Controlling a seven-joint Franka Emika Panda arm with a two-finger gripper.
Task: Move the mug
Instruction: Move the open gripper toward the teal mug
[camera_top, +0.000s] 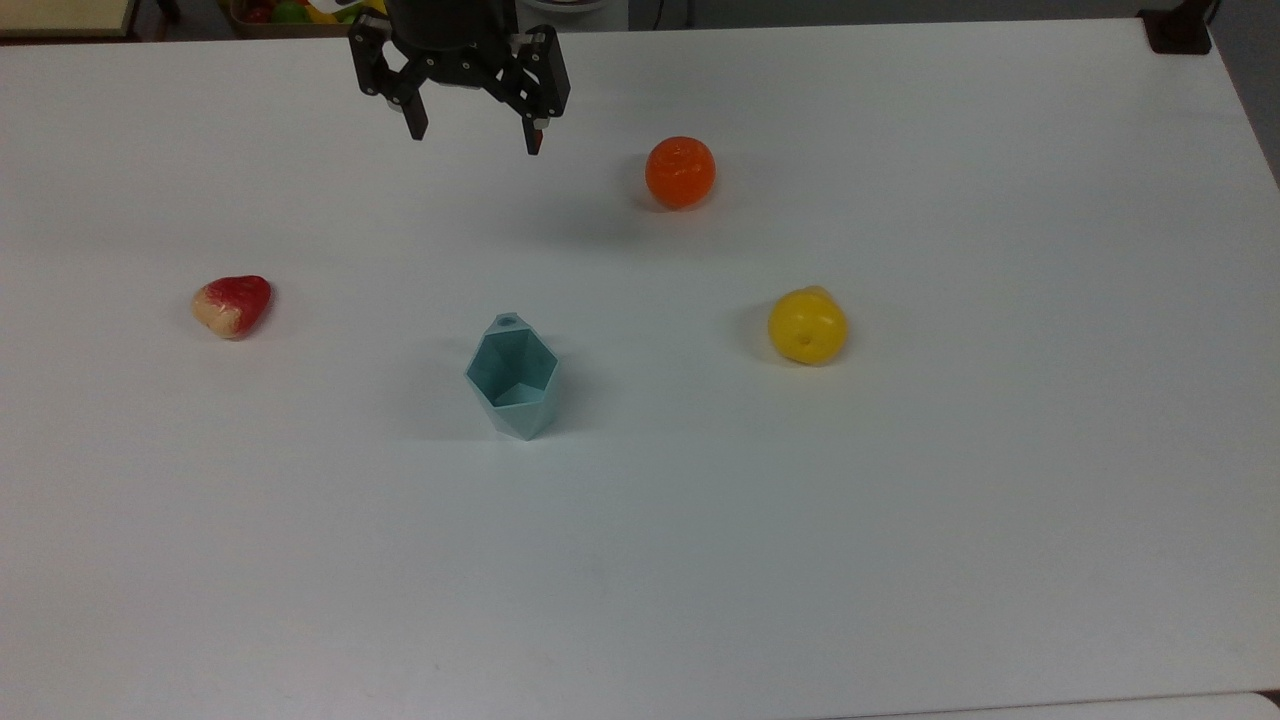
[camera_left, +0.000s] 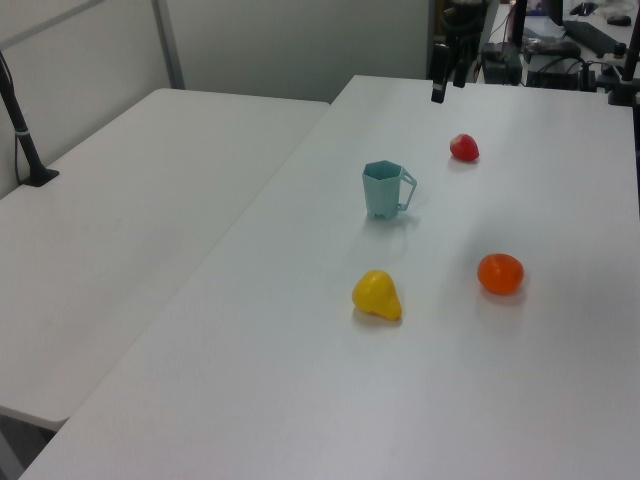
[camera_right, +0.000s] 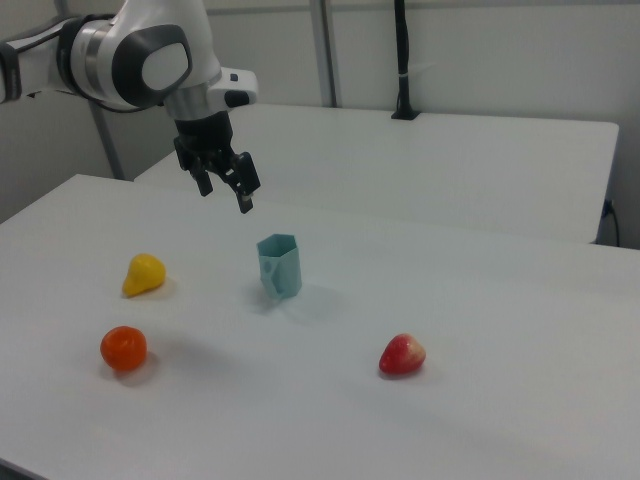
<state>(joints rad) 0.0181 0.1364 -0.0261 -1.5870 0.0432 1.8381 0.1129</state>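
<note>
Top view is showing the claw (camera_top: 476, 134) hanging above the far part of the white tabletop (camera_top: 900, 520), its two dark fingers spread wide and gripping nothing. Well apart from it, nearer to the middle of the tabletop, the mug (camera_top: 512, 374) is standing upright with its hexagonal rim facing up and its small holed tab pointing toward the far side. An orange fruit (camera_top: 680, 172) is lying to the top view's right of the claw, a yellow fruit (camera_top: 807, 325) is sitting to the top view's right of the mug, and a red fruit (camera_top: 232, 305) with a pale patch is resting well to the top view's left of the mug. Left view is showing the mug (camera_left: 385, 189) upright with its handle turned to the left view's right, the claw (camera_left: 447, 88) hovering beyond it near the red fruit (camera_left: 463, 148), and the yellow fruit (camera_left: 376, 295) and orange fruit (camera_left: 500, 273) lying nearer. Right view is showing the white arm (camera_right: 140, 60) reaching in from the right view's left, with the claw (camera_right: 226, 190) pointing down and held open above the tabletop (camera_right: 480, 420), up and to the right view's left of the mug (camera_right: 279, 266), not touching it. All four things are sitting apart from one another.
</note>
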